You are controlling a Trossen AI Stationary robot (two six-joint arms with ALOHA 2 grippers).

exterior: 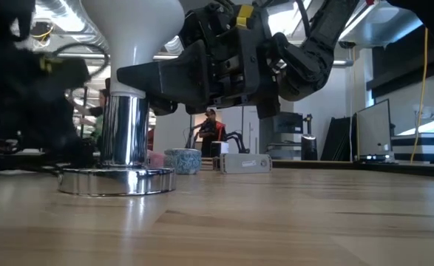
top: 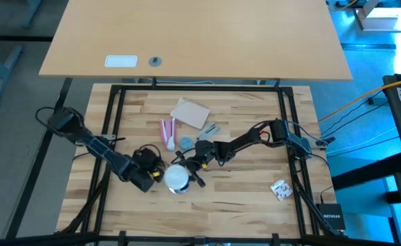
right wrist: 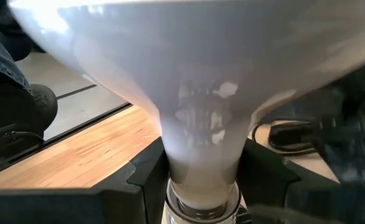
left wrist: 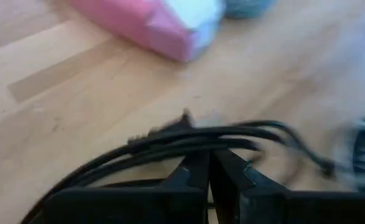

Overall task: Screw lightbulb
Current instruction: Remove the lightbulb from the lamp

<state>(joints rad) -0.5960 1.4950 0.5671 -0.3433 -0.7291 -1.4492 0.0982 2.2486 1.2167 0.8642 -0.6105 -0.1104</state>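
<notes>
The lightbulb [exterior: 131,29] stands upright, dome up, with its narrow end in a silvery socket [exterior: 124,129] on a round disc base [exterior: 117,181] that rests on the wooden table. It also shows in the high view [top: 177,176]. My right gripper [right wrist: 202,180] is at the bulb's neck, shut on it, and it also shows in the high view [top: 192,171]. My left gripper [left wrist: 210,177] is low at the base's left side [top: 149,179], shut at the black cord [left wrist: 194,140]. My right gripper pinches the bulb's narrow neck [right wrist: 201,155] just above the socket, one finger [right wrist: 146,180] on each side. The fingers come level from the table's right side. The bulb stands upright in the socket. My left gripper is shut on the black cord [left wrist: 232,138], which runs across its fingertips; the fingers [left wrist: 194,180] hide the exact contact. The cord lies slack on the table.
A pink box [top: 167,131], a light-blue cap [top: 186,142], a pale spiral notebook [top: 190,113] and a small grey part [top: 210,130] lie beyond the lamp. A small packet [top: 280,189] lies near the right edge. People show in the room behind the table [exterior: 213,129].
</notes>
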